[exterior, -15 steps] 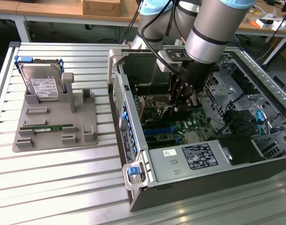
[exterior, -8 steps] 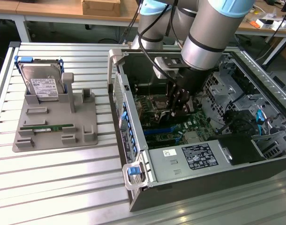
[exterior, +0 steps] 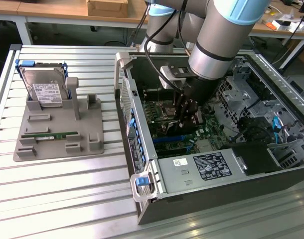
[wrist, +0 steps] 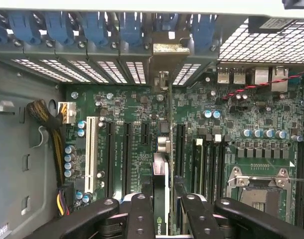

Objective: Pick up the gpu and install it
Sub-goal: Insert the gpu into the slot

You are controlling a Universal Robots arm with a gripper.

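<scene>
The jaws are pinched on the gpu [wrist: 161, 199], one black finger [wrist: 141, 216] on each side of the thin card, which stands on edge between them. From the wrist view the card runs straight away from the gripper [wrist: 161, 219] toward the rear slot openings, its silver bracket [wrist: 168, 49] up against the row of blue slot latches [wrist: 94, 25]. It sits over the motherboard [wrist: 231, 124], between the dark expansion slots and a few slots to the right of the white slot [wrist: 89, 154]; whether it is fully seated in its slot I cannot tell.

In the exterior view, the arm [exterior: 217, 45] reaches down into the open computer case [exterior: 142, 124], and the gripper [exterior: 188, 117] is low inside, right over the green board. The power supply with its white label [exterior: 212, 167] lies at the near edge of the case.

Off to the exterior view's left, on the slatted metal table [exterior: 67, 199], sits the grey parts tray [exterior: 92, 124]. The hard drive [exterior: 45, 89] leans in its holder at the far end of it, and the narrow green memory stick [exterior: 50, 135] lies flat in its groove nearer to us. A yellow and black cable bundle [wrist: 50, 129] hangs at the side of the board in the wrist view.
</scene>
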